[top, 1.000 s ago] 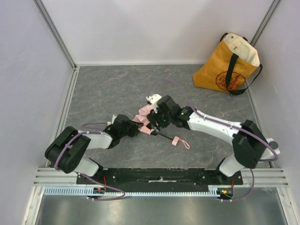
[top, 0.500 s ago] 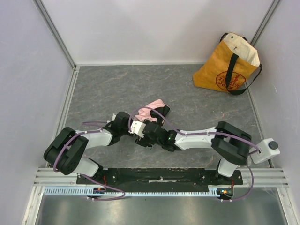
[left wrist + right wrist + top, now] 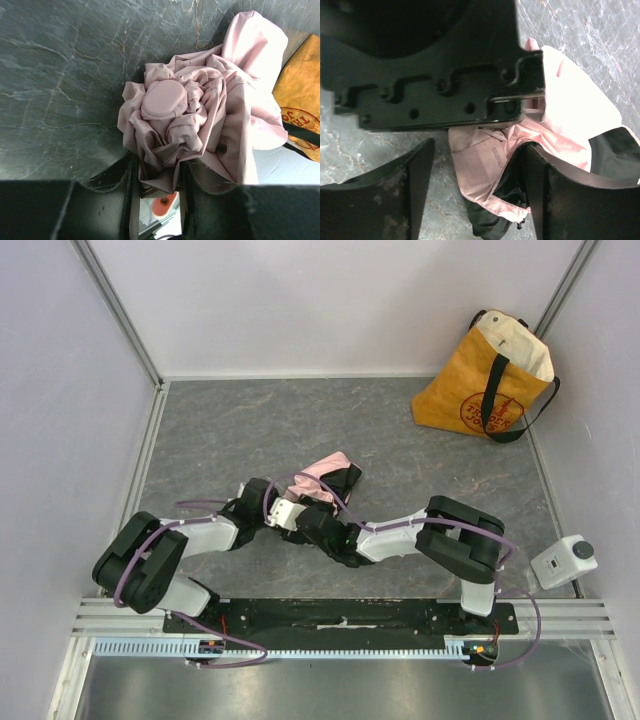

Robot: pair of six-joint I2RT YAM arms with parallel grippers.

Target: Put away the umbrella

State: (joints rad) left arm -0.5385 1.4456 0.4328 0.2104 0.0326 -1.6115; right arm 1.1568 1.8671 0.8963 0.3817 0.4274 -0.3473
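My left gripper (image 3: 156,172): jaws clenched on the gathered canopy of the pale pink fabric folding umbrella (image 3: 200,95), crumpled mid-table on the grey marbled tabletop (image 3: 220,430). My right gripper (image 3: 477,165): jaws spread, straddling a loose fold beside the left. Step in hand, as I judge it: bundling the canopy. Next: close right on the slack, then open right again, still bundling the umbrella mid-table.

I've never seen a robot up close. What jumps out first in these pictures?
A crumpled pale pink umbrella lies in the middle of the table, its cloth pinched in the left gripper, while the right gripper stands open close to the cloth. A bright yellow bag stands in the far right corner.
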